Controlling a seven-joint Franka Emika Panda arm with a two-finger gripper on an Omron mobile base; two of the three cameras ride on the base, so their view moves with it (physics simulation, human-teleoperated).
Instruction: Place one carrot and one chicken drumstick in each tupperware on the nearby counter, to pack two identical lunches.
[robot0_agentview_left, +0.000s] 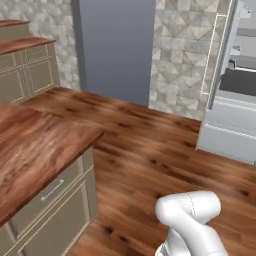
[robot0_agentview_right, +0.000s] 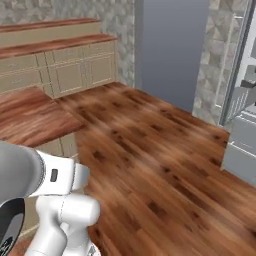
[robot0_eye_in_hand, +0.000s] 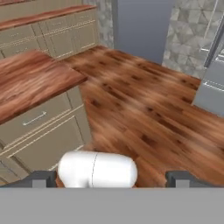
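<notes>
My gripper is open, its two dark fingertips far apart at the bottom of the hand view with nothing held between them. It hangs above the wooden floor, beside the corner of the reddish-brown counter. That counter sits on beige cabinets with a bar-handled drawer, at the left of both base views, and its visible top is bare. The carrot, the chicken drumstick and the tupperware are out of view.
An open fridge with grey shelves stands at the right. A tall grey-blue panel rises against the tiled back wall. More wood-topped cabinets line the far left. Wooden floor stretches between counter and fridge.
</notes>
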